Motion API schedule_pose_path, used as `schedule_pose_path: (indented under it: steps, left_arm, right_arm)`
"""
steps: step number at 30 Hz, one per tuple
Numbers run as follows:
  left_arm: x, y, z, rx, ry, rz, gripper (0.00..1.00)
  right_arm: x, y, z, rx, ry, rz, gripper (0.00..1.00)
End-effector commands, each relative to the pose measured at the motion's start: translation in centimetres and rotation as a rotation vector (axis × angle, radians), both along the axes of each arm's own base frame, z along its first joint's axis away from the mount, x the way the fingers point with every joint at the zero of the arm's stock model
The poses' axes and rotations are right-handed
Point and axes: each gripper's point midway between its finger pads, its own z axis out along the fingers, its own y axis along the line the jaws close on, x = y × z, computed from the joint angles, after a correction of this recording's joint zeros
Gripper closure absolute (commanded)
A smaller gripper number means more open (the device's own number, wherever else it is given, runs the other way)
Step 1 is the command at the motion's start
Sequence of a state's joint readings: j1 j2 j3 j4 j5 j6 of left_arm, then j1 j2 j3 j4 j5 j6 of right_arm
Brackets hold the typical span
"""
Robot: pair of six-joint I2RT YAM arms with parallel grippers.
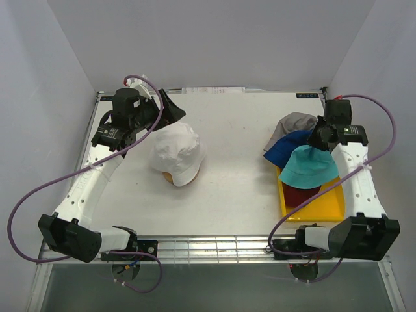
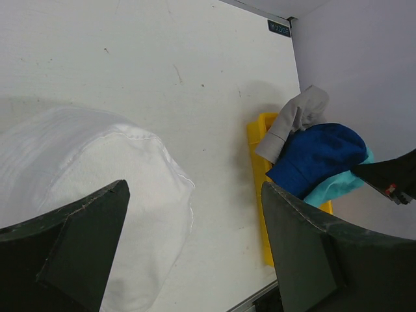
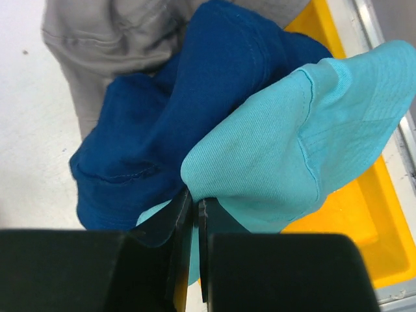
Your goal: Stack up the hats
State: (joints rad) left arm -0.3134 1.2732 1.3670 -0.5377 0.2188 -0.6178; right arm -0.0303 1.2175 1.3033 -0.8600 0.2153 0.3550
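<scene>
The right claw (image 3: 195, 205) was clenched on a fold of the teal hat (image 3: 292, 149) at the worktop's (image 1: 240, 130) right edge, over the tray (image 1: 328, 207). The navy hat (image 1: 290, 147) and grey hat (image 1: 294, 122) lay bunched beside it, the red hat (image 1: 300, 195) in the tray. The left claw (image 1: 170, 112) hung released near the far left corner, just behind the white hat (image 1: 177, 153) on its stand (image 1: 170, 177).

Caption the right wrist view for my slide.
Right claw shut on the teal hat; blue hat and grey hat behind it.
</scene>
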Motion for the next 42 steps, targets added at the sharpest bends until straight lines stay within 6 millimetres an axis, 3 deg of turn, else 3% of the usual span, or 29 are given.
schedule_pose_path:
  steps: [1,5,6,12,24,26,28,31,35,39,42]
  left_arm:
    - [-0.3,0.5,0.8,0.013,-0.034,0.005,0.07]
    - [-0.4,0.8,0.8,0.025,-0.034,0.014,0.07]
    - [-0.3,0.8,0.8,0.027,-0.037,0.014,0.07]
    - [-0.2,0.7,0.8,0.024,-0.034,0.011,0.07]
    - [-0.2,0.6,0.5,0.024,-0.027,0.01,0.07]
    - [-0.3,0.6,0.7,0.022,-0.029,0.009,0.07]
    - [-0.4,0.6,0.7,0.021,-0.032,0.009,0.07]
    - [-0.5,0.7,0.7,0.024,-0.03,0.011,0.07]
    - [-0.6,0.8,0.7,0.027,-0.032,0.013,0.07]
    - [-0.7,0.8,0.7,0.028,-0.03,0.01,0.07]
    - [-0.7,0.8,0.5,0.028,-0.026,0.009,0.07]
  right_arm:
    - [2.2,0.3,-1.8,0.027,-0.006,0.023,0.92]
    - [2.4,0.5,-3.6,0.04,0.026,0.029,0.87]
    - [2.4,0.4,-3.7,0.041,0.029,0.028,0.79]
    - [2.1,0.7,-3.2,0.049,0.007,0.038,0.61]
    - [0.3,1.8,-5.0,0.103,0.008,0.063,0.56]
    - [0.2,1.7,-5.3,0.097,0.017,0.056,0.6]
    - [0.1,1.5,-5.3,0.09,0.014,0.05,0.72]
    - [0.2,1.4,-4.7,0.083,0.001,0.05,0.92]
    - [-0.1,1.5,-2.1,0.071,-0.027,0.069,0.92]
    - [-0.5,1.3,2.7,0.04,-0.112,0.091,0.92]
    - [-1.2,1.5,4.6,0.04,-0.133,0.107,0.92]
